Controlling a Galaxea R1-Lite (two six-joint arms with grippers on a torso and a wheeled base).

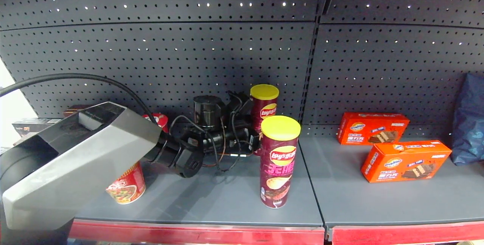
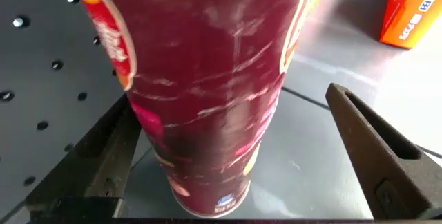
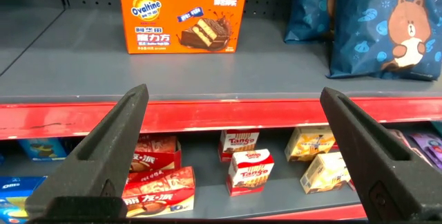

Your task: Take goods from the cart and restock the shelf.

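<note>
Chip cans (image 1: 278, 169) are maroon with yellow lids, boxes (image 1: 406, 162) orange, the shelf (image 1: 227, 196) grey edged red.

Left arm (image 1: 75, 150) stretched forward, left pincer (image 2: 228, 99) agape; right pincer (image 3: 233, 91) spread wide.

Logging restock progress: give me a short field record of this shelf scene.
left gripper: open, around the rear chip can
rear chip can: upright on the shelf, by the back panel
front chip can: upright, nearer the shelf edge
noodle cup: upright, left of the cans
orange boxes: two, right section
right gripper: open, holding nothing
</note>
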